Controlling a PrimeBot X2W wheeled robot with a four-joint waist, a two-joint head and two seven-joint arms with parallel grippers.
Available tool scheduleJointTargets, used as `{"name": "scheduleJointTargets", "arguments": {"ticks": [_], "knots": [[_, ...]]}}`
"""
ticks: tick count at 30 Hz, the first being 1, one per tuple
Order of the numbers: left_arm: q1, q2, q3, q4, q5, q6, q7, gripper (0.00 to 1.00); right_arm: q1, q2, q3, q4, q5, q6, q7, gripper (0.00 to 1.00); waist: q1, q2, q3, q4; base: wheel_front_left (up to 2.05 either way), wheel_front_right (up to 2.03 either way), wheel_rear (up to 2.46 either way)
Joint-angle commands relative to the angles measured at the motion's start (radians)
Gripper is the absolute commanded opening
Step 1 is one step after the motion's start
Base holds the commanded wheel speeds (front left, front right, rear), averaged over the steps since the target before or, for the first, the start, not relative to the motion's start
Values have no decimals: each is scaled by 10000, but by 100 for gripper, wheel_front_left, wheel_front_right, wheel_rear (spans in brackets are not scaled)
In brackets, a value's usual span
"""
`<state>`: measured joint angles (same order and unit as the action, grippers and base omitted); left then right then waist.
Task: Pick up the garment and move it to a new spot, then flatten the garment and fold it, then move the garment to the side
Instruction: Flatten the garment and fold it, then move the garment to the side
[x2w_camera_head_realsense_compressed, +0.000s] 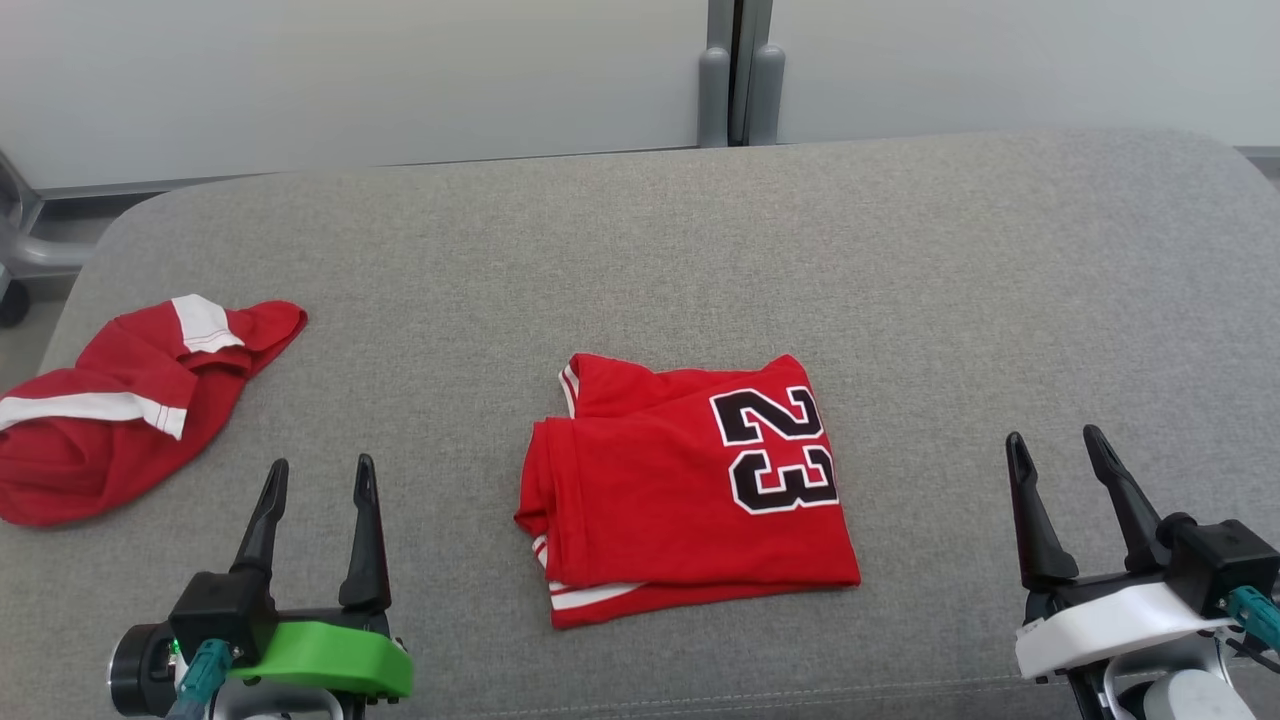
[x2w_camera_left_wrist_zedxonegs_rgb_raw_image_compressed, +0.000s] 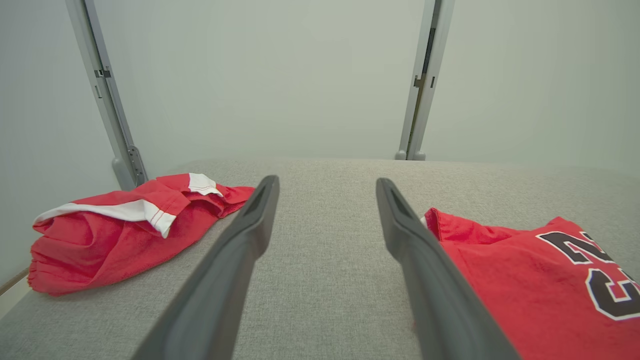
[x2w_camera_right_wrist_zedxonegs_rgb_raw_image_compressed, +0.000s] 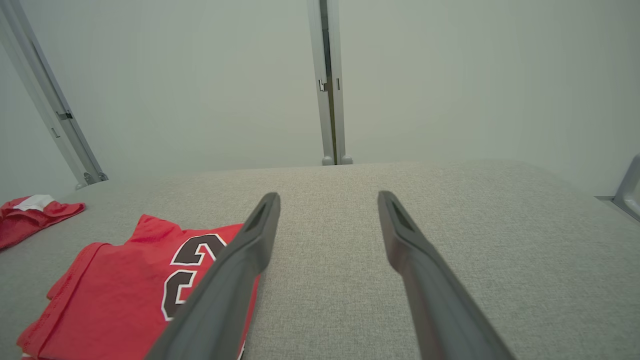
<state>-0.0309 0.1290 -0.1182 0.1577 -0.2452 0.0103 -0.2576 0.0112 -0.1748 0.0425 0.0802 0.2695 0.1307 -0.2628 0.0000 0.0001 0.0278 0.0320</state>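
Left end effector (x2w_camera_head_realsense_compressed: 318, 475) and right end effector (x2w_camera_head_realsense_compressed: 1055, 445) — both spread wide, empty — flank the folded jersey (x2w_camera_head_realsense_compressed: 690, 490).

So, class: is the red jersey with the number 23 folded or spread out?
Folded. The jersey lies as a compact rectangle, with layered striped hems showing at its near edge.

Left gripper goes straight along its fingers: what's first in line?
Looks free: left gripper points over bare grey cushion, between crumpled garment and folded jersey; wall far beyond, depth unclear.
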Motion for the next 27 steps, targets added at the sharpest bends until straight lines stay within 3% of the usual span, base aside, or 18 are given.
{"name": "scheduleJointTargets", "arguments": {"ticks": [1,19,27], "knots": [[167,69,40,-81,-55,81,21,100,124,17,-43,18,-121,-1,-31,100,0,-1,-65,-31,0,0,0],[137,104,-178,-325,-132,183,130,100,45,43,-87,191,-53,-1,-31,100,0,-1,-41,232,0,0,0],[-237,-16,-532,-282,-91,0,121,100,-471,-318,290,1646,689,-1,-25,100,0,-1,164,950,0,0,0]]}}
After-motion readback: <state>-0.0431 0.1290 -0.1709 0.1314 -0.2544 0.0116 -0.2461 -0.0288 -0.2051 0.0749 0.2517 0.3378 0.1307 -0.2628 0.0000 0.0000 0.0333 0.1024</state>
